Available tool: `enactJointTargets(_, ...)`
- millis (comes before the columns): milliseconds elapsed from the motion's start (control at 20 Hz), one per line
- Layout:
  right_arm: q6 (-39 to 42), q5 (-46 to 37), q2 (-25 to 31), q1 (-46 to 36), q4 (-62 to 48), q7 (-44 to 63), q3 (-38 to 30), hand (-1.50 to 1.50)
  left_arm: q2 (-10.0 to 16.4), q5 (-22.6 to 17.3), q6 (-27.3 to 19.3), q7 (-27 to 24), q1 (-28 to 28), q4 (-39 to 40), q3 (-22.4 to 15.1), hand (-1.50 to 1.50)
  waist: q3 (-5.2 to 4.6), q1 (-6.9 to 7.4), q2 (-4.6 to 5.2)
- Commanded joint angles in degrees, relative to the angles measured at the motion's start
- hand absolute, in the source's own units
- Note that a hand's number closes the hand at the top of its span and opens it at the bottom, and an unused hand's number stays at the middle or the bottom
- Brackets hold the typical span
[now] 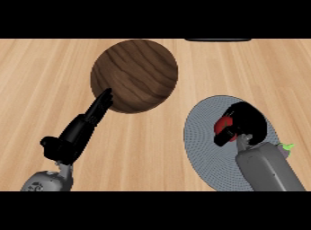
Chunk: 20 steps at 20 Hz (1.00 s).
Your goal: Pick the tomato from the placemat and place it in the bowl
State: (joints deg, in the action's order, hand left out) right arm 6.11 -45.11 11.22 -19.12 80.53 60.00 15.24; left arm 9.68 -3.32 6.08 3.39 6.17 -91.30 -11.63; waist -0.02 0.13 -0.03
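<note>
Right forearm [271, 170] comes in at lower right, grey, lying across the near part of the placemat [199, 134]. Right hand [247, 120] is curled round the tomato [222, 126], so it's grasping; only the tomato's red left side shows between thumb and fingers. Tomato is over the placemat's middle, can't tell if it's lifted or resting on it. Placemat is round, grey and finely dotted, at the right of the worktop [25, 76].

Small green bit [288, 147] sits just beside the right wrist, can't identify it.

Left hand [78, 132] is released, fingers straight and pointing up-right. Its fingertips [106, 95] overlap the lower left rim of the bowl [135, 74]; can't tell whether they touch. Bowl is dark wood and round, at top centre, apart from the placemat, with light wood worktop between them.

Dark object [218, 40] is cut off at the top edge.
</note>
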Motion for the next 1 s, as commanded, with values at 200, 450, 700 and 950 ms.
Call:
enactJointTargets(200, 5.30, -2.03, -10.99, -17.37, -5.09, -1.40, 21.00, 1.50, -2.06, 0.42, 3.13, 0.09, 4.43, 0.75, -4.55, 0.00, -0.25, 11.23, 1.80)
enactJointTargets(450, 2.20, -3.86, -11.14, -31.77, -11.94, 5.80, 26.81, 1.50, -3.16, 1.57, 2.45, 0.38, 5.10, 2.22, -5.56, 0.00, -0.27, 10.51, 1.14)
enactJointTargets(700, -7.05, -4.49, -11.18, -42.87, -12.91, 8.12, 26.25, 1.50, -3.17, 1.13, 2.78, 0.75, 7.84, 4.44, -4.17, 0.00, -0.22, 9.39, 1.09)
enactJointTargets(950, -17.09, -4.10, -11.18, -48.10, -12.92, 10.69, 24.61, 1.50, -4.53, 1.81, 1.17, 1.13, 7.86, 5.18, -4.32, 0.00, -0.15, 7.97, 1.00)
